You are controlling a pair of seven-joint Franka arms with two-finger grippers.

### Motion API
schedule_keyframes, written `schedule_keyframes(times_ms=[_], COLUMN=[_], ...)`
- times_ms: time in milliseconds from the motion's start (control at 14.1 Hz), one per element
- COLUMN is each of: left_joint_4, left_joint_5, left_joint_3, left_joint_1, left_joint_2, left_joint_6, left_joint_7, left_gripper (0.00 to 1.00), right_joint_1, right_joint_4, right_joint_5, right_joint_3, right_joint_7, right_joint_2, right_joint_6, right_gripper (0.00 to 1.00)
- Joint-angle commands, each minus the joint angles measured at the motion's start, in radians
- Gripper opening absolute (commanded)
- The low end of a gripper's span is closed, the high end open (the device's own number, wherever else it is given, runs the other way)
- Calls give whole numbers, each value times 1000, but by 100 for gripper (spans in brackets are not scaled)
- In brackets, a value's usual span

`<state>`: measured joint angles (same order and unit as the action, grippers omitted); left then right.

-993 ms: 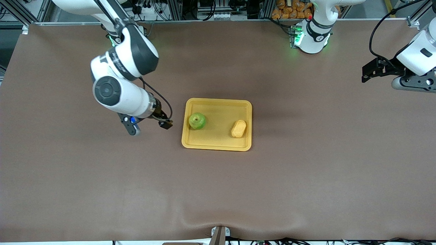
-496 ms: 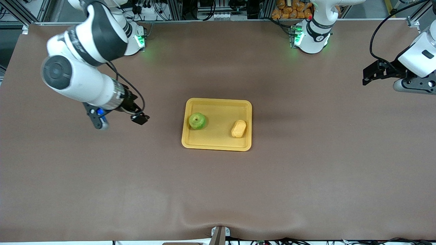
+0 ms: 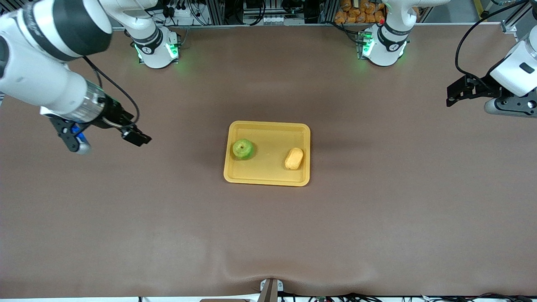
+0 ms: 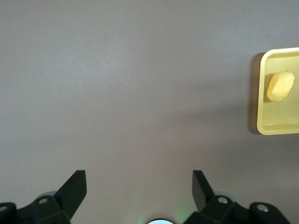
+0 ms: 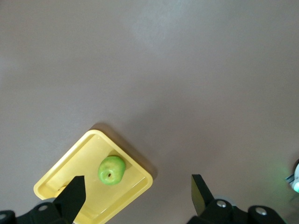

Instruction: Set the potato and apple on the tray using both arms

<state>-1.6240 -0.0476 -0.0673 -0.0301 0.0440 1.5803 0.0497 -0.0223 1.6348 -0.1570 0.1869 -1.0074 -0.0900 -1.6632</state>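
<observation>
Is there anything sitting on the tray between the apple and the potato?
No. In the front view, only bare tray floor lies between the apple and the potato.

This looks like a robotics lab. Two white robot arms (image 3: 50, 63) (image 3: 509, 71) are bolted to a wide table covered with brown cloth (image 3: 268, 230) (their bases glow green). Along the table's edge by the bases stand aluminium frame profiles (image 3: 218, 10), with many black cables (image 3: 180, 8) and power strips.
</observation>
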Motion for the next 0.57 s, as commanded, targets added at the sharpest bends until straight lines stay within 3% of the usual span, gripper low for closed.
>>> schedule_keyframes(times_ms=[0, 284, 496], left_joint_4=[16, 16, 16], left_joint_5=[-5, 11, 14], left_joint_3=[-8, -8, 0], left_joint_1=[6, 6, 13], left_joint_2=[-9, -12, -9], left_joint_6=[1, 1, 0], left_joint_7=[25, 36, 33], left_gripper=[100, 100, 100], right_joint_1=[65, 160, 160], right_joint_4=[43, 13, -58], right_joint_5=[5, 10, 46], right_joint_3=[17, 14, -26], right_joint_7=[108, 389, 456], right_joint_2=[74, 134, 134], right_joint_6=[0, 86, 166], right_gripper=[100, 100, 100])
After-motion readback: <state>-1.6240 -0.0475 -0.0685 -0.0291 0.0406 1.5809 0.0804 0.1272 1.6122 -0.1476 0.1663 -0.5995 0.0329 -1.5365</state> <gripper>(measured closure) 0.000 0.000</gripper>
